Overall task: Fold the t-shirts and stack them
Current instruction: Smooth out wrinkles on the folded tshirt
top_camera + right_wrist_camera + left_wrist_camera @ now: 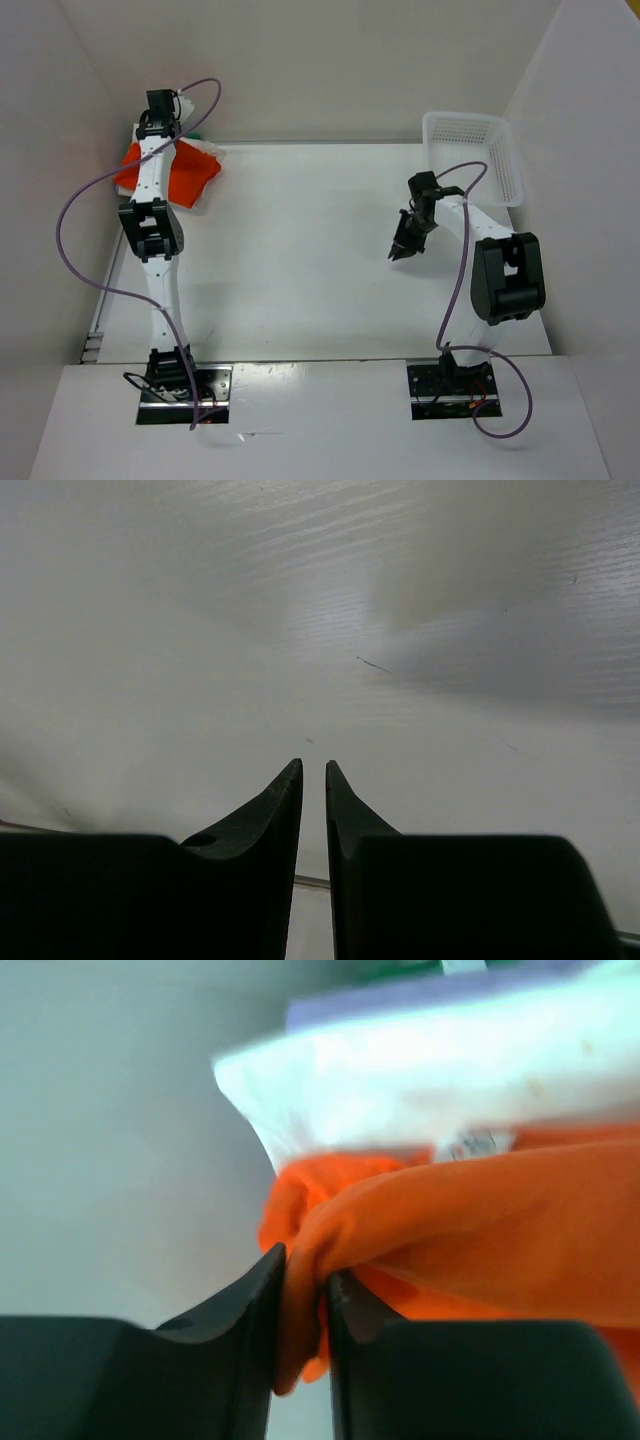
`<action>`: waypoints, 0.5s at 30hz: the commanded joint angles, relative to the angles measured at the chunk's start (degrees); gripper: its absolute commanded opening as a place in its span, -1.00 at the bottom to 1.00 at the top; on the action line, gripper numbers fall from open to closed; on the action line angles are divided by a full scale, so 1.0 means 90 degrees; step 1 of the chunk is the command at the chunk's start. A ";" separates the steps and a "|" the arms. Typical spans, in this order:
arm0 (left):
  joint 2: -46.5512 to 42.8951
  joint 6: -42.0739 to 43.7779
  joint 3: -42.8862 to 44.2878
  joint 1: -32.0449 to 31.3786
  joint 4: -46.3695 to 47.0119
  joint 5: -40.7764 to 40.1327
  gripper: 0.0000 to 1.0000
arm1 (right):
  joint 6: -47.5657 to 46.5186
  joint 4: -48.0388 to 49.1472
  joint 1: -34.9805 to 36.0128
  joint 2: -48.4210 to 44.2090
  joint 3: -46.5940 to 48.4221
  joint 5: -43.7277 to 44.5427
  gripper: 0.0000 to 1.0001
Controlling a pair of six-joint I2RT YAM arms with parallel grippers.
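The t-shirts lie piled at the table's far left corner. The orange-red t-shirt (195,180) shows most, with a bit of the white one (207,150) and the green one (196,135) at the back. In the left wrist view the orange-red shirt (480,1230) is nearest, then the white (420,1080), lavender (400,1000) and green (400,970) ones. My left gripper (160,110) (305,1260) is shut on a fold of the orange-red shirt at the pile's edge. My right gripper (402,250) (312,765) is shut and empty over bare table.
A white plastic mesh basket (505,160) stands at the far right corner, beside the right arm. White walls close the table in on the left, back and right. The left arm reaches across the pile.
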 commanded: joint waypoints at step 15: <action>0.2110 -0.0184 0.4164 0.0282 -0.0031 -0.0624 0.76 | -0.0069 -0.0443 0.0180 0.0092 0.0802 0.0042 -0.60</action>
